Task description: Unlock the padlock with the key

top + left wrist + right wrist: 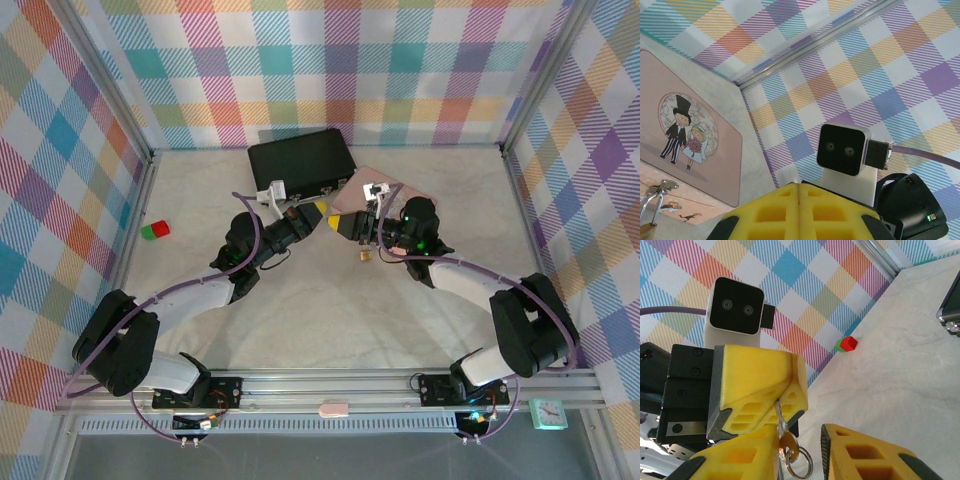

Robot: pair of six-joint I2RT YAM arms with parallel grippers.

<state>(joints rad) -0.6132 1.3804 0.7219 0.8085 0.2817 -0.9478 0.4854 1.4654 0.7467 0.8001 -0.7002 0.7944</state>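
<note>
**Left tool [774, 392] holds the key [787, 442] in front of its partner**

Left tool is closed right down. Its yellow fingers pinch a thin silver strip, which I take to be the key's blade. The key's brass-coloured head shows below that pinch, and a small silver ring [801, 466] hangs lower again. All of this is in the air above the far middle of the counter [300, 330], just near of the pink box [722, 155]. The black case [303, 163] lies farther back, and the red and green blocks [846, 343] sit well apart to the left.

The right tool [799, 429] faces it with its jaws partly apart and the key's head and ring between them. The key's head is just beside one of its fingers, and I cannot tell whether they touch.

By the look of it the padlock is very light, rigid and smooth. Hung by its shackle from the pink box's clasp, it will probably swing and twist at the slightest nudge. A grip on the shackle alone seems unlikely to resist the turning of a key, so a hold across the flat brass sides looks steadier. The key is likely thin and slippery, and best pinched across its flat head near the ring. That leaves the blade free and straight, but it could easily be dropped.
</note>
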